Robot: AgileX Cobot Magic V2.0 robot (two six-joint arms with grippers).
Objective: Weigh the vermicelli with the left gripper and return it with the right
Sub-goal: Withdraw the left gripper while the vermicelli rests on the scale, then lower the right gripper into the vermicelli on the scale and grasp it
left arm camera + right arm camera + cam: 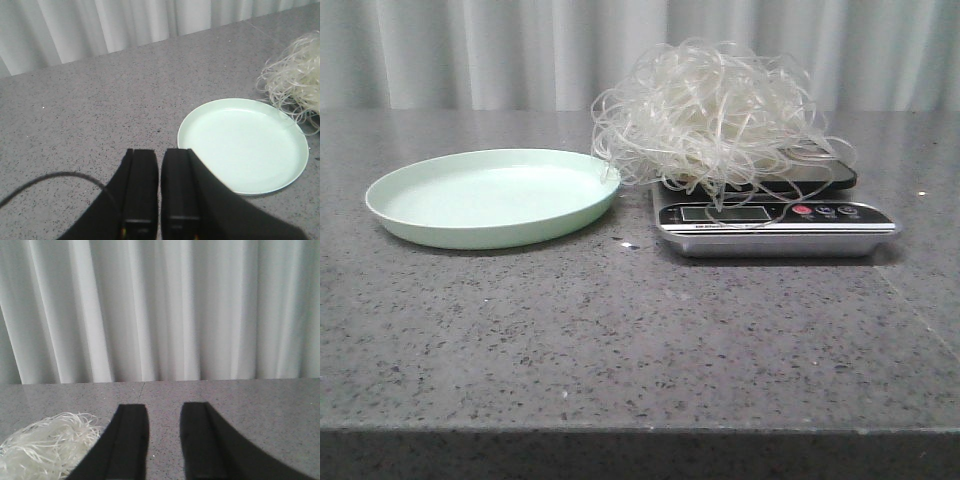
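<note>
Bare grey surface [620, 340] fills the foreground of the front view. Beyond it, a scale [775, 222] is seen at about 2 o'clock from the middle, with the pale green plate [492, 197] at about 10 o'clock, just beside it. The vermicelli [715, 115] is piled on the scale's platform as a fluffy heap, with loose strands hanging over the display and reaching the plate's rim. The plate is seen to be empty.

The left end effector [159, 187] is shown in its wrist view drawn clear of the heap, with its fingers nearly together and nothing between them; the plate lies at 2 o'clock from it. The right end effector [165, 440] is seen parted and empty, held above the surface, with the vermicelli at about 8 o'clock from it and apart from it.

The weighing half is judged done or under way, since the noodles are resting on the scale and have been let go. The display cannot be read. The return is judged still to be made: the heap is yet to be grasped by the right end effector and carried to the plate.
</note>
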